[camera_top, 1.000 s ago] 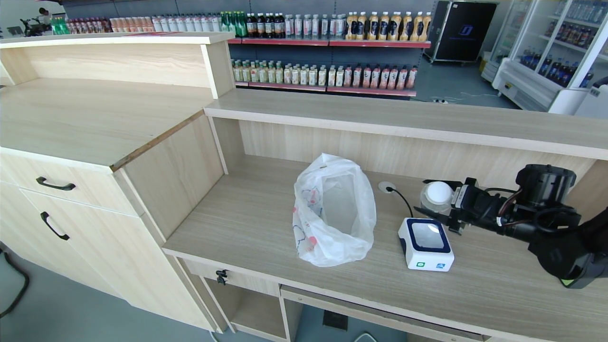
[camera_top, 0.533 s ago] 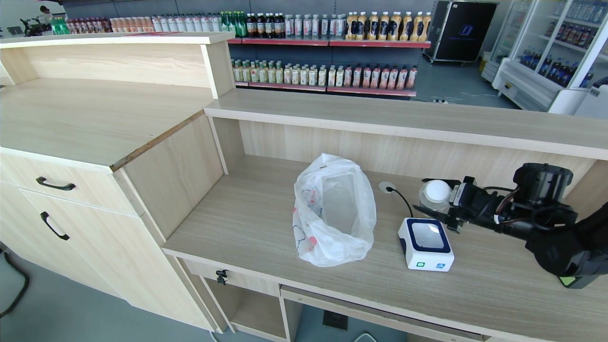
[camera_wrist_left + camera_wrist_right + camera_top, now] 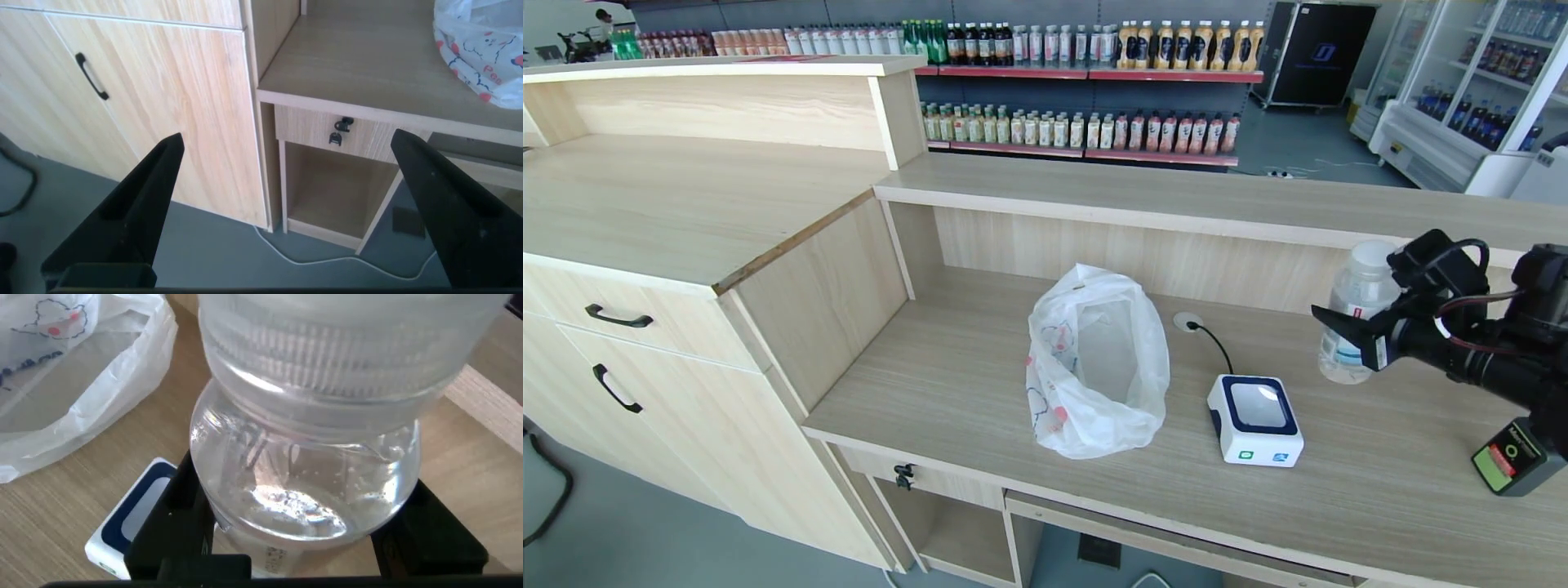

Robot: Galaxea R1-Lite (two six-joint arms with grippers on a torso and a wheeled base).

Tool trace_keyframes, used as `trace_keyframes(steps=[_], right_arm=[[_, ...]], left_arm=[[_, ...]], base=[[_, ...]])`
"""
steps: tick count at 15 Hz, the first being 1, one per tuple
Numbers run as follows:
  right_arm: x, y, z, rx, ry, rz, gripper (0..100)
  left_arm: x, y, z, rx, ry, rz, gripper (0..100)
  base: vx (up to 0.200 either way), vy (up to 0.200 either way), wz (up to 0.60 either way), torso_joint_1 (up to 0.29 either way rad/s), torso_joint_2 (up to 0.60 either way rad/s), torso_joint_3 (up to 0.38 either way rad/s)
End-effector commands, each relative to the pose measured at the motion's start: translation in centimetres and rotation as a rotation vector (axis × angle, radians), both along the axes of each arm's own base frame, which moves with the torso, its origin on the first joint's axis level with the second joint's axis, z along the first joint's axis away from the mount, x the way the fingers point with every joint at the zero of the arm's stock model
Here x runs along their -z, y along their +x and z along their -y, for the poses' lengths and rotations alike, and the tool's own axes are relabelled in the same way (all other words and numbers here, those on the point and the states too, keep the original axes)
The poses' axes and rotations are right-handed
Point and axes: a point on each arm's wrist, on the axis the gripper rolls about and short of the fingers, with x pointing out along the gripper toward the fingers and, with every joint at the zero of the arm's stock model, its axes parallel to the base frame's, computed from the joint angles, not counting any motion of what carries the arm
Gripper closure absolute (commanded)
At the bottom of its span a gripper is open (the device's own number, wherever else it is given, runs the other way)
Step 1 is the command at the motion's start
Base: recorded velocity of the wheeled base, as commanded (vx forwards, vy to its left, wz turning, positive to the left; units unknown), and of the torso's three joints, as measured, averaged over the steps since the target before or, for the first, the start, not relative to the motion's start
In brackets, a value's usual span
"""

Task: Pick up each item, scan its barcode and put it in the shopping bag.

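A clear water bottle (image 3: 1354, 306) with a white cap stands upright at the right of the counter, and my right gripper (image 3: 1349, 333) is shut on its lower half. In the right wrist view the bottle (image 3: 310, 457) sits between the black fingers (image 3: 176, 518); whether its base touches the counter I cannot tell. The white barcode scanner (image 3: 1255, 418) lies to the bottle's left, window up. Further left stands the open white shopping bag (image 3: 1094, 363). My left gripper (image 3: 294, 212) hangs open, holding nothing, low in front of the counter near the cabinet.
A black cable (image 3: 1213, 343) runs from the scanner to a hole in the counter (image 3: 980, 384). A raised ledge (image 3: 1217, 204) runs behind the work surface. A taller cabinet with drawer handles (image 3: 617, 317) stands to the left. Drink shelves (image 3: 1078, 131) line the back.
The right gripper has carried the bottle from just behind the scanner up and to the right. The bottle has turned from cap-toward-the-camera to upright.
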Motion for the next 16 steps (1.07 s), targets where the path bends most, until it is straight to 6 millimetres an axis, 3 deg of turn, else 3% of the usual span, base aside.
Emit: trace_keyframes(steps=[1, 10, 16], right_arm=[[-1.73, -3.53, 0.37, 0.113, 0.043, 0.020, 100], [-2.39, -4.19, 0.25, 0.143, 0.038, 0.021, 100], [-2.60, -3.98, 0.15, 0.145, 0.069, 0.019, 100]], left_arm=[[0.00, 0.00, 0.00, -0.001, 0.000, 0.000, 0], [0.00, 0.00, 0.00, -0.001, 0.000, 0.000, 0], [0.00, 0.00, 0.00, 0.000, 0.000, 0.000, 0]], base=[[0.000, 0.000, 0.00, 0.000, 0.00, 0.000], [0.000, 0.000, 0.00, 0.000, 0.00, 0.000], [0.000, 0.000, 0.60, 0.004, 0.00, 0.002]])
